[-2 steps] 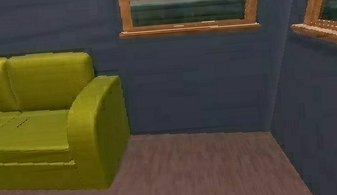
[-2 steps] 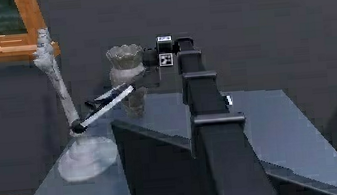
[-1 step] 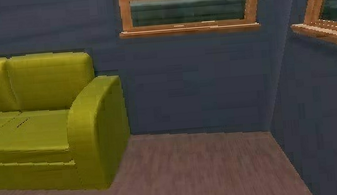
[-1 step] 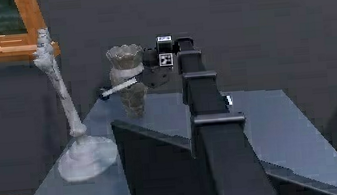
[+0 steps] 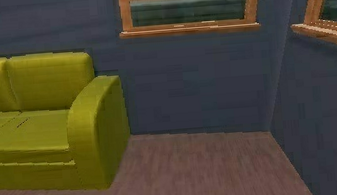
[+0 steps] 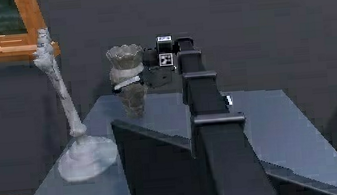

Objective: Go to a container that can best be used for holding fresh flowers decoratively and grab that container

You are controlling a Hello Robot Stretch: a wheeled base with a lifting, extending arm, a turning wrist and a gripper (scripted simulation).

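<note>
A grey, ribbed vase (image 6: 127, 81) with a scalloped rim is at the far side of a grey-blue table (image 6: 269, 128) in the arm side view. The dark arm bar (image 6: 213, 112) reaches up over the table to its two white marker squares. My gripper (image 6: 141, 81) is just left of the squares, right against the vase's upper part. The vase's foot is level with the tabletop, so I cannot tell whether the gripper holds anything.
A tall, thin, pale figurine (image 6: 67, 113) on a round base is on the table left of the vase. A dark flat panel (image 6: 162, 166) stands near the table's front. The forward view has a yellow-green sofa (image 5: 43, 120) at left, wood floor (image 5: 203, 173), dark walls and windows (image 5: 189, 6).
</note>
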